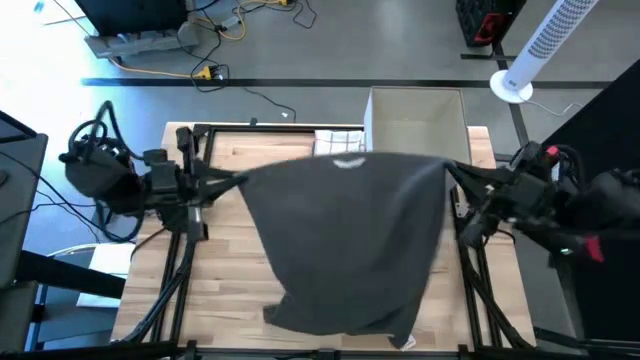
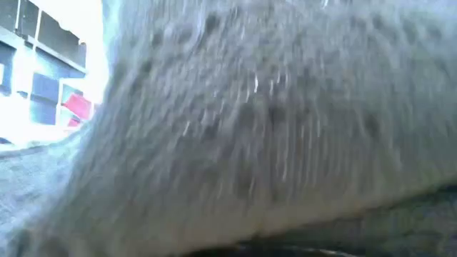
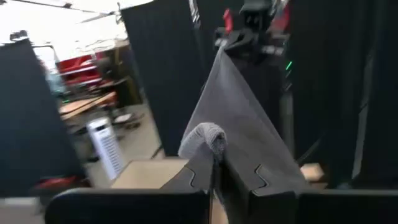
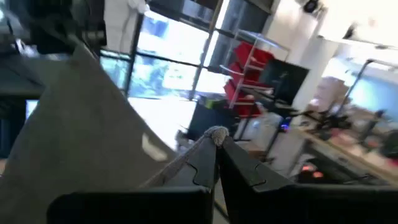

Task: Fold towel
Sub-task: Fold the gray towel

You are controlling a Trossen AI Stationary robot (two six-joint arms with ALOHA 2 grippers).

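Grey towel (image 2: 271, 128) is being pressed against the low camera, stretched aloft over the worktop (image 1: 225, 300). Left pincer (image 1: 238, 182) and right pincer (image 1: 452, 175) are clamped on opposite corners; thin pinches risk slipping under tension.

Stretched above the middle of the table (image 1: 225, 290) between left gripper (image 1: 238, 182) at one upper corner and right gripper (image 1: 452, 172) at the other: towel (image 1: 345, 240), lower edge trailing near the front edge, with box (image 1: 415, 125) behind it at the back edge.
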